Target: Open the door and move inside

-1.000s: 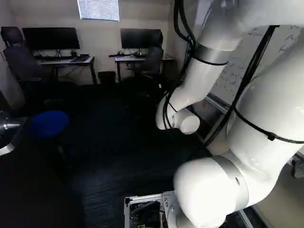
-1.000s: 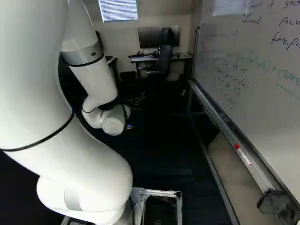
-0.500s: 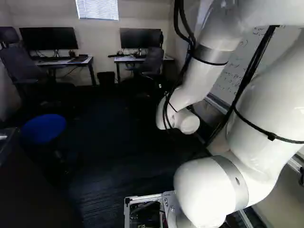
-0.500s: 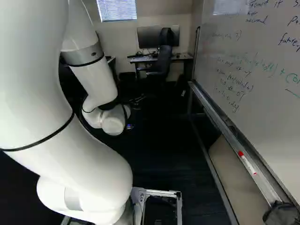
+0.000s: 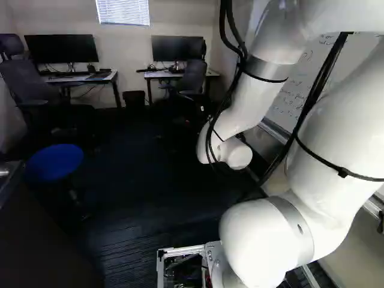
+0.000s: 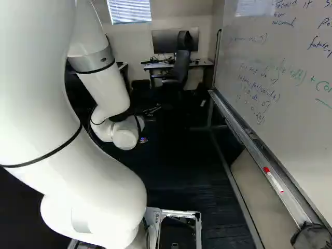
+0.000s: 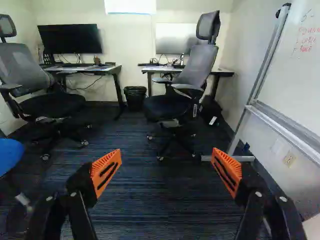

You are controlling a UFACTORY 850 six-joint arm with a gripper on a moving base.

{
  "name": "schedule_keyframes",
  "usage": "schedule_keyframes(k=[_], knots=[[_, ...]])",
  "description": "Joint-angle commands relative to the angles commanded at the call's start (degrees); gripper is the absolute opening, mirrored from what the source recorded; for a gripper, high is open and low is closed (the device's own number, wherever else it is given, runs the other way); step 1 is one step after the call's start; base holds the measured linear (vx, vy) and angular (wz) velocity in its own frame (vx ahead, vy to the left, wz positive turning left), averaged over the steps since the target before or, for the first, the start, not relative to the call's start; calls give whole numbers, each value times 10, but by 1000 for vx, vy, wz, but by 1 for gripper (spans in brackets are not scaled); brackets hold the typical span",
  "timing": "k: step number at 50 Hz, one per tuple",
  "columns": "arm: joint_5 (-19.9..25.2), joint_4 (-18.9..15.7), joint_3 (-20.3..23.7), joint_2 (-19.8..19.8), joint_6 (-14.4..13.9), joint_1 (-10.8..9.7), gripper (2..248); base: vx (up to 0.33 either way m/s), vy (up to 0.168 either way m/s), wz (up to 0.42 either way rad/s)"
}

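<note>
Pretty sure the door [image 5: 45,240] is the dark slab around 8 o'clock in the left base view, so opening looks done. The hand [image 7: 166,156] is spread wide, pinching nothing. We seem mostly inside, maybe a short roll to go.

Both base views are dim: the floor [image 5: 144,174] sinks to near black, with its stripes faintly readable close to the base, and the chairs [image 6: 179,67] half dissolve into shadow. The arm [image 6: 78,171] is much brighter, with smooth grey shading on its curves. The window [image 5: 123,12] glows pale, its slats distinct. A pale reflection lies high on the whiteboard [image 6: 290,114]. The wrist view is brighter, the window blown out to white, a monitor [image 7: 176,38] washed with glare, the space under the desks [image 7: 150,71] darker.
</note>
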Motion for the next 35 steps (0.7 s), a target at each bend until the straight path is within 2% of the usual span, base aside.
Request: schedule_keyframes(k=[18, 35], knots=[[-7, 1, 4, 6, 0, -2, 247, 0, 0, 0], [-32, 7, 17, 30, 0, -8, 247, 0, 0, 0]])
